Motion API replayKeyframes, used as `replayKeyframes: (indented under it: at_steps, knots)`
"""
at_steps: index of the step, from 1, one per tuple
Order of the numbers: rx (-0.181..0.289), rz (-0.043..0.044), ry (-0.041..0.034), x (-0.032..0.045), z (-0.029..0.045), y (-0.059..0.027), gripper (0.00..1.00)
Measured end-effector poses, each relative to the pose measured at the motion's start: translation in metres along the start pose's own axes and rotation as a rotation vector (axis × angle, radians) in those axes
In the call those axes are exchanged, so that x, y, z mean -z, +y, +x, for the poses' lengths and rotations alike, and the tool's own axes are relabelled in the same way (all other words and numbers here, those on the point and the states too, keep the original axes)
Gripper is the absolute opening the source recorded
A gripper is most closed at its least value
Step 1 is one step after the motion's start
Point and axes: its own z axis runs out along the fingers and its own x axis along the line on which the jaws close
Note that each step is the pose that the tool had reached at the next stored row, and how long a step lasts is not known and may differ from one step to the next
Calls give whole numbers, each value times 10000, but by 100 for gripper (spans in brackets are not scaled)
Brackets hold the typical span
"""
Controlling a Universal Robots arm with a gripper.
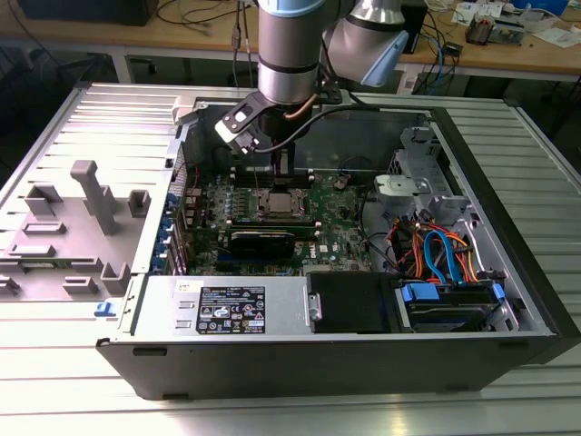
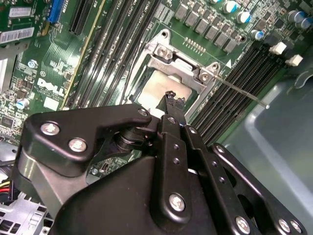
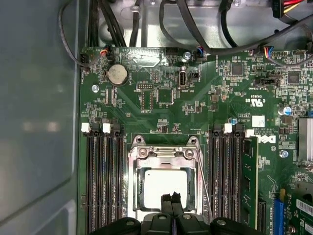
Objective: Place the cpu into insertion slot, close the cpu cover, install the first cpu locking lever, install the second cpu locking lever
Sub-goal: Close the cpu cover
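Black bolted hand (image 3: 170,197), pinched closed, hangs just over the dull silver square cpu (image 3: 157,183).

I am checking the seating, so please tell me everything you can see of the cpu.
The cpu is a flat square chip with a dull silver metal top, lying level in the insertion slot on the green board. A silvery frame, the cpu cover, surrounds it. The gripper, fingers together, hangs over it; whether they touch is unclear.
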Motion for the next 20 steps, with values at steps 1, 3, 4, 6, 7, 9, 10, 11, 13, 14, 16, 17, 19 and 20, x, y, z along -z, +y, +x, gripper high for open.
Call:
replayKeyframes:
  at_steps: [1, 3, 4, 6, 7, 9, 10, 11, 13, 14, 16, 17, 19, 20]
  knots:
    - [2, 0, 0, 0, 0, 0, 11]
    - [1, 0, 2, -1, 0, -1, 11]
    - [2, -1, 1, -1, 0, -1, 11]
    - [2, -1, 1, 0, 0, -1, 11]
    - [2, -1, 1, -1, 0, -1, 11]
    - [2, 0, 1, 0, 0, -1, 11]
    - [2, 0, 1, -1, 0, -1, 11]
    - [4, 0, 0, -1, -1, -1, 11]
    - [104, -1, 0, -8, 0, -3, 11]
    - [206, -2, 0, -11, 0, -5, 11]
    - [403, -3, -4, -15, 0, -10, 11]
    - [414, -3, -4, -16, 0, -11, 11]
    - [414, -4, -3, -18, 0, -13, 11]
    - [414, -5, -1, -22, 1, -18, 11]
